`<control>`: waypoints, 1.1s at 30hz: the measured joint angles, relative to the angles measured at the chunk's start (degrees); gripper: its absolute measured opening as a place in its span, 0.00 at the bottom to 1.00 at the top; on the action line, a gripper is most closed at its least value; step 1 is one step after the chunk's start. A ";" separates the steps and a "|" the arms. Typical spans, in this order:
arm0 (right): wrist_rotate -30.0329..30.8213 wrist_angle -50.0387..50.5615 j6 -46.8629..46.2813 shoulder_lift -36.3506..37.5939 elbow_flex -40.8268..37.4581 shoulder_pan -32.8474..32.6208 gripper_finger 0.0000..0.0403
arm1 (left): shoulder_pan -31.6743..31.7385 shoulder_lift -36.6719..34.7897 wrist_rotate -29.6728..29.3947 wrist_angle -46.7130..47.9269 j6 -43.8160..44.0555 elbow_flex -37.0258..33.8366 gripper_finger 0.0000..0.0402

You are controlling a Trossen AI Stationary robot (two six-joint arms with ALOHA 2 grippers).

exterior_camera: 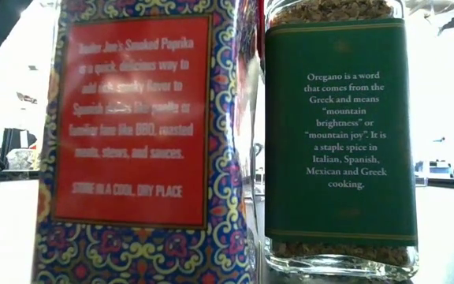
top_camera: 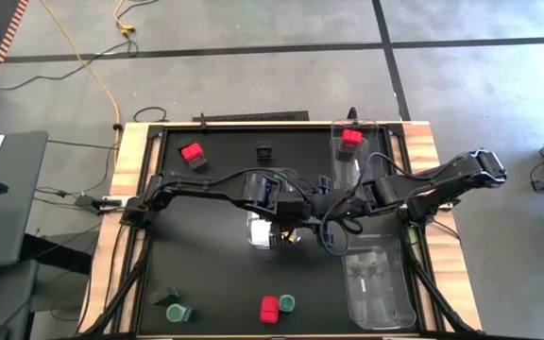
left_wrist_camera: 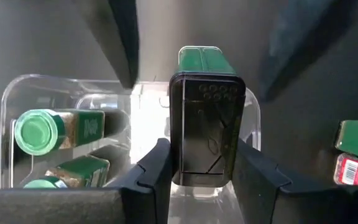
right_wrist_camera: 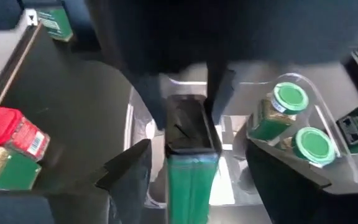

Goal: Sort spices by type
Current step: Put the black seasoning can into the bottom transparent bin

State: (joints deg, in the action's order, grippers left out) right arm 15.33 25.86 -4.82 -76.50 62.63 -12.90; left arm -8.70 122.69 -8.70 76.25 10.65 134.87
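My left gripper (left_wrist_camera: 205,165) is shut on a green spice jar with a black cap (left_wrist_camera: 207,124), above a clear bin (left_wrist_camera: 8,106) in the middle of the table. In that bin lie green-topped jars (left_wrist_camera: 39,132). My right gripper (right_wrist_camera: 204,165) is open. Its fingers (right_wrist_camera: 129,168) stand on either side of the jar's green body (right_wrist_camera: 191,183) without touching it. In the high view both grippers meet over the middle bin (top_camera: 258,236). Close to the low camera stand a red paprika tin (exterior_camera: 136,142) and an oregano jar (exterior_camera: 336,134). My left gripper pinches the jar's black cap (left_wrist_camera: 185,162) by its two sides between its two fingers. The fingers slant down from above. The jar hangs clear over the bin, tilted, with its green body (left_wrist_camera: 201,59) pointing away from the gripper toward my right gripper.
A clear bin (top_camera: 340,168) at the far right holds a red spice (top_camera: 351,137); another clear bin (top_camera: 378,288) lies at the near right. Loose on the table are a red box (top_camera: 193,153), a dark jar (top_camera: 264,149), green jars (top_camera: 173,304) and a red-and-green pair (top_camera: 277,307).
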 joint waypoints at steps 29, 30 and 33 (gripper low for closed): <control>0.47 1.36 -5.81 8.46 -2.34 -2.13 0.72 | 0.87 -0.32 0.07 -7.79 -2.69 0.17 0.31; 0.47 1.51 -5.64 8.62 -2.31 -2.14 0.72 | 0.90 -0.33 0.06 -7.99 -2.67 0.17 0.31; 0.45 1.56 -5.66 8.62 -2.31 -2.18 0.72 | 1.01 -0.32 0.12 -7.97 -2.59 0.15 0.31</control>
State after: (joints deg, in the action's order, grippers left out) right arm 15.77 27.42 -10.49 -67.88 60.31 -15.07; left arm -7.68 122.37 -8.58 68.27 8.05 135.02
